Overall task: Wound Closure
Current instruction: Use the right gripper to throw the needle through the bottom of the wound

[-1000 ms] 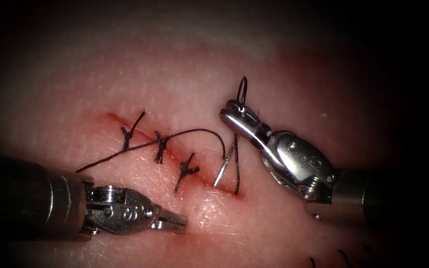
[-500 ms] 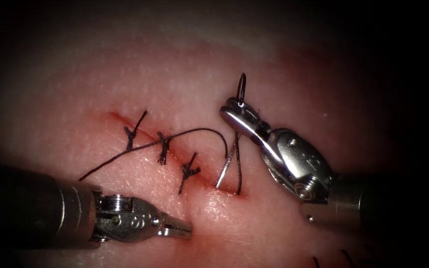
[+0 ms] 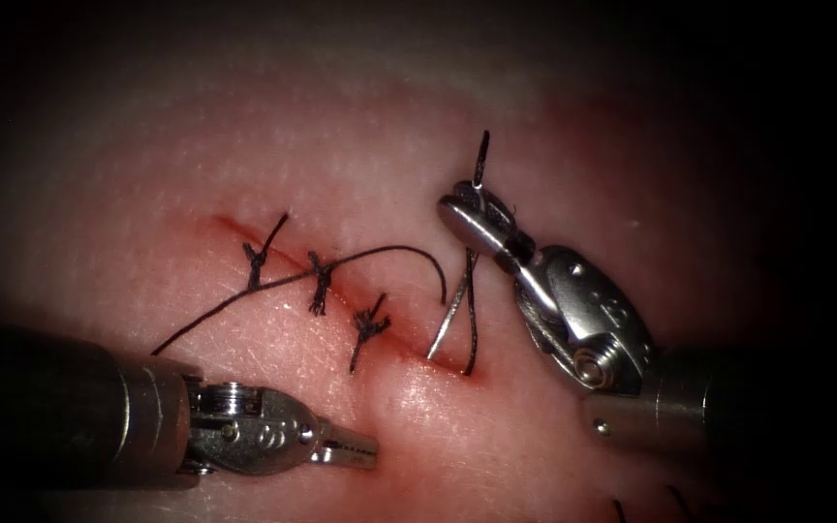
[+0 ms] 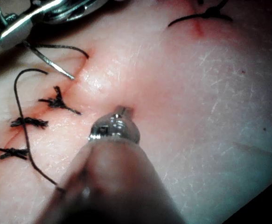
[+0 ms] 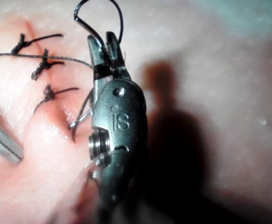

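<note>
The tissue (image 3: 341, 165) has a cut running from upper left to lower right, with three knotted stitches (image 3: 320, 286) across it. My right tool (image 3: 462, 208) is right of the cut, shut on the upper end of the curved needle (image 3: 449, 310). The needle slants down, and its lower end meets the tissue at the cut's lower right end; its depth there is hidden. A black thread (image 3: 389, 252) arcs from beside the needle leftwards over the stitches. A small thread loop (image 5: 80, 14) stands above the right jaws. My left tool (image 3: 365, 450) lies low on the cut's left side, shut and holding nothing.
Red fluid (image 3: 467, 373) lines the cut, most of it at its lower right end. Cut ends of thread (image 3: 675, 504) lie beyond the right tool's shaft. Another knotted stitch (image 4: 201, 16) sits further along the tissue. The needle's lower end lies up and to the right of the left tool's tip (image 4: 122, 110).
The right tool shifted slightly right and turned, so the thread loop above its jaws looks narrower. The left tool slid a little to the right.
</note>
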You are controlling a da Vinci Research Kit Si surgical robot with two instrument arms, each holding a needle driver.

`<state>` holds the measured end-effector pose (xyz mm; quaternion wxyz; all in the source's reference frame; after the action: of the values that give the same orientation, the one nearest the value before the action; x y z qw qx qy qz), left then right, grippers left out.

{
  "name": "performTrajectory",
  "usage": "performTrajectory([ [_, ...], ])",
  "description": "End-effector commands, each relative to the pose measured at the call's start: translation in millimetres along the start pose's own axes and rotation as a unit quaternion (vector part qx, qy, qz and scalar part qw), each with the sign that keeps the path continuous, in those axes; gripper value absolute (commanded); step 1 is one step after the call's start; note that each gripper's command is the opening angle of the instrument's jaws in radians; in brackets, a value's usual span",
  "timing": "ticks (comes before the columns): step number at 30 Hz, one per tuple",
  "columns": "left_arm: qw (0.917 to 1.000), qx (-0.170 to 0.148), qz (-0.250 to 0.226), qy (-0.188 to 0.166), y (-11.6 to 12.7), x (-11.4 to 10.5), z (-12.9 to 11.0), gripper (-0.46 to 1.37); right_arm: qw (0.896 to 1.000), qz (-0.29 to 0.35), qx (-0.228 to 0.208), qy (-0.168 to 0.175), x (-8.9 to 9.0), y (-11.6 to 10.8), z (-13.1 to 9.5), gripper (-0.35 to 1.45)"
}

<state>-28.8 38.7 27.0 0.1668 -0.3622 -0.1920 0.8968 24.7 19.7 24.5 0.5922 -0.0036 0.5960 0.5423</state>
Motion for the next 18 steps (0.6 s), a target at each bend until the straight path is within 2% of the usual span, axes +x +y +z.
performTrajectory([
  [1, 1.0, -0.002, 0.0, 0.0, 0.0, 0.0, 0.1, -0.33, 1.0, -0.009, -0.003, -0.001, 0.2, 0.0, 0.0, -0.35],
  [3, 1.0, -0.002, 0.0, 0.0, -0.1, 0.0, 0.1, -0.33, 0.999, -0.038, -0.003, -0.004, 0.3, -0.1, 0.1, -0.35],
  [8, 1.0, -0.002, -0.003, 0.0, -0.2, 0.0, 0.2, -0.29, 1.0, -0.029, -0.003, -0.003, 0.3, -0.1, 0.1, -0.35],
  [12, 1.0, -0.002, -0.002, 0.0, -0.7, -0.2, 0.3, -0.24, 0.998, 0.07, -0.004, -0.004, -0.1, -0.4, 0.2, -0.35],
  [14, 1.0, -0.002, -0.004, 0.0, -1.0, -0.3, 0.4, -0.24, 0.991, 0.134, -0.009, -0.016, -0.6, -0.8, 0.4, -0.35],
  [18, 1.0, -0.002, -0.006, -0.001, -1.1, -0.7, 0.6, -0.28, 0.988, 0.151, -0.014, -0.024, -1.5, -1.3, 0.2, -0.35],
])
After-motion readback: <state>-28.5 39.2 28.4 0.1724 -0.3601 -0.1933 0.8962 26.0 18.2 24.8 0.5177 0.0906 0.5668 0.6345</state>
